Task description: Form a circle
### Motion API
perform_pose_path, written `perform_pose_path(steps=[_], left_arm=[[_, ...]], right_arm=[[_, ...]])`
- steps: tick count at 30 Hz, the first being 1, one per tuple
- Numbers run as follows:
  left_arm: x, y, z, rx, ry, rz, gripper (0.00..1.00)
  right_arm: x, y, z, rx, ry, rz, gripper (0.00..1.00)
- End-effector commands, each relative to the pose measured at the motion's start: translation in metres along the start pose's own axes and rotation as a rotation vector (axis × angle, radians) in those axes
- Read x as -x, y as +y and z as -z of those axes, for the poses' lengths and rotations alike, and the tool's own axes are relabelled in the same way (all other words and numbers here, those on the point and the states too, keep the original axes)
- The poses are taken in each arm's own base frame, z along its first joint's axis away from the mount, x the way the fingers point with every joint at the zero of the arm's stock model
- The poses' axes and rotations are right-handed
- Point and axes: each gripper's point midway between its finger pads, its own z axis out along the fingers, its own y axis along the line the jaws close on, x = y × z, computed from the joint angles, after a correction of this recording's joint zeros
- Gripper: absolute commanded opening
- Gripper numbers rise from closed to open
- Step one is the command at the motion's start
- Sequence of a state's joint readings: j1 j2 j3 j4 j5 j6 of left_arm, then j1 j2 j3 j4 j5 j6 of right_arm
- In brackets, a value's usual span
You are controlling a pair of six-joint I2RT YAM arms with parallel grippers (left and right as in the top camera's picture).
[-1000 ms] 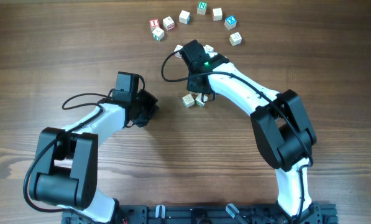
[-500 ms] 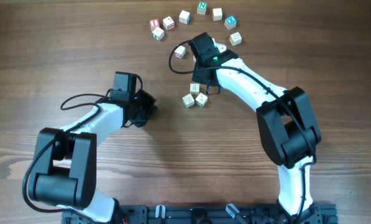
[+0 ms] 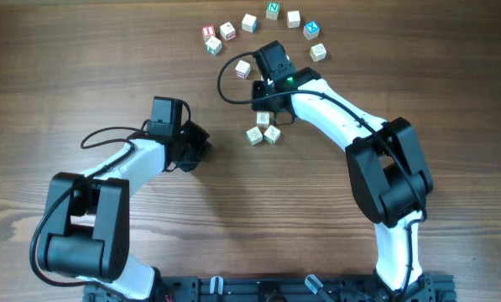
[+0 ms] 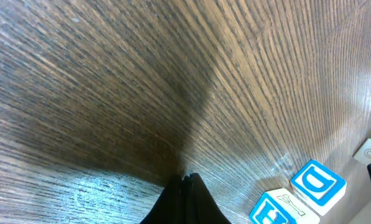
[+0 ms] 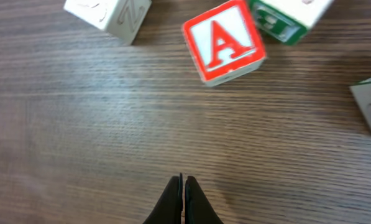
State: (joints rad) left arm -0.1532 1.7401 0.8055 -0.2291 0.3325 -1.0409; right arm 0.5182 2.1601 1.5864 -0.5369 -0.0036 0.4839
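Cubes (image 3: 272,11) arc across upper centre overhead, others loose just below; I'd judge them light, hard, slick, so pinch opposite flat faces. Left wrist: left fingers (image 4: 186,186) shut, empty. Right wrist: right fingers (image 5: 183,186) shut, empty, A cube (image 5: 224,41) at top.

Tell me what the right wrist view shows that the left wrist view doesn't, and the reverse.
Right wrist only: a red A cube, a green-printed cube beside it, and a pale cube at top left. Left wrist only: a blue D cube and another blue-printed cube, lower right. Both: the wooden table and a shut, empty gripper: the right gripper, the left gripper.
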Motion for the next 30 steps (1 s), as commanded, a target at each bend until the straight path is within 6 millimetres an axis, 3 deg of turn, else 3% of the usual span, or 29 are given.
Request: perform_pose_path(steps=[1,5,11,30], left_arm=[[0.002,0.049,-0.012,0.149,-0.024,0.035,0.04],[0.003,0.049,-0.012,0.150,-0.026,0.035,0.04],[0.003,0.049,-0.012,0.151,-0.029,0.035,0.04],[0.004,0.050,-0.011,0.156,-0.036,0.034,0.04]], right_arm=[[-0.008,0.014,-0.003,0.065,0.034,0.075,0.05],[-0.015,0.032,-0.003,0.157,0.052,0.163,0.05],[-0.022,0.041,-0.002,0.166,0.059,0.210,0.05],[-0.039,0.025,-0.005,0.082,0.117,0.206,0.05]])
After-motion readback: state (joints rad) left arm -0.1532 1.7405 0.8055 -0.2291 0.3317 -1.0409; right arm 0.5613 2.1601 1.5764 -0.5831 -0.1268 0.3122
